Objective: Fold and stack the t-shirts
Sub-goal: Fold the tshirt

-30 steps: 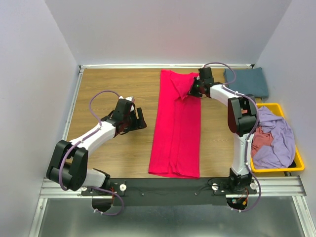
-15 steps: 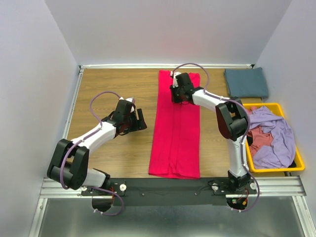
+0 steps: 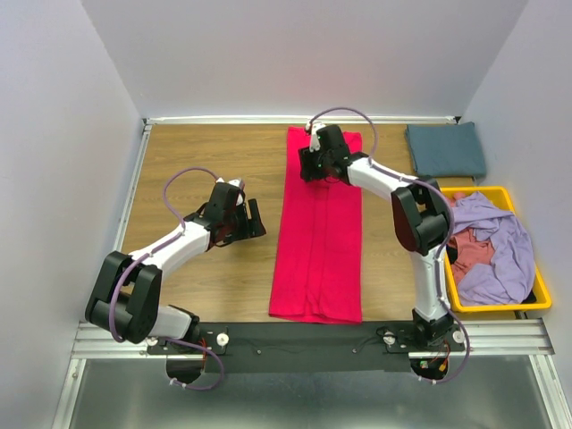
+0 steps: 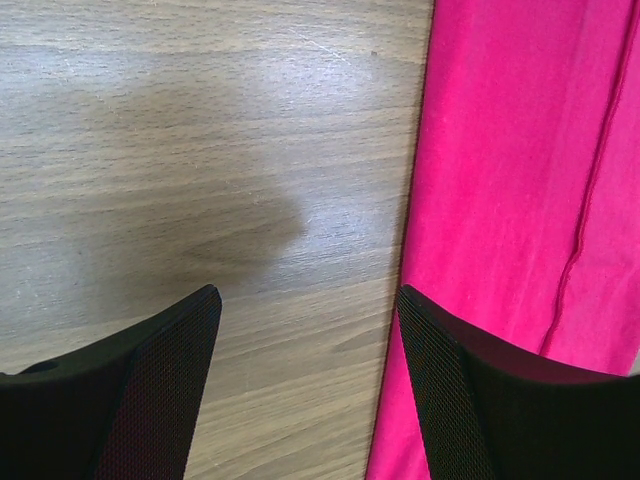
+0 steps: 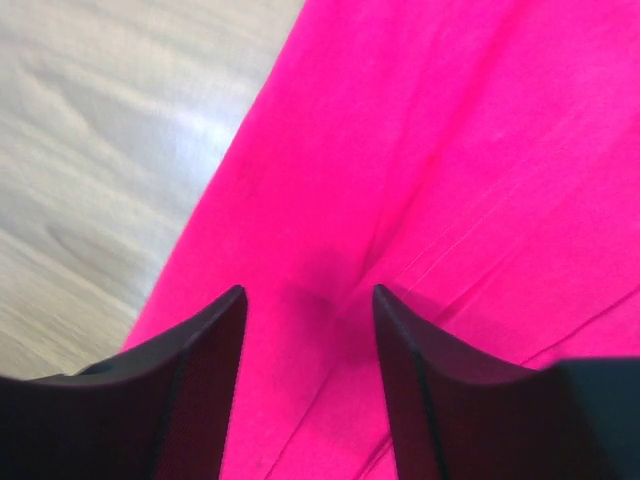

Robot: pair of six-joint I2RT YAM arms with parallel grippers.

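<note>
Pink shirt (image 3: 317, 241) lies in a long folded strip on the bench (image 3: 197, 161), its far end directly under my right fingers (image 5: 190, 390), which stand apart and hold nothing. My left fingers (image 4: 150, 390) are apart too, over bare bench, with the shirt's edge beneath one finger.

Table: a wooden table (image 3: 197, 152) with pale brown grain is filling the middle of the overhead view.
Back wall: a plain pale grey back wall (image 3: 304, 54) is rising behind the table's far edge.
Side walls: a left wall (image 3: 54, 179) and a right wall (image 3: 527, 89), both pale lavender-grey, are closing in the sides.
Edging: a white strip (image 3: 268, 119) is running along the far edge.
Near edge: a ridged metal rail (image 3: 107, 340) is crossing the front, with a dull grey surface (image 3: 313, 398) lying below it.
Light: soft, even light is falling; a blurred shadow (image 4: 240, 230) is darkening the wood.
</note>
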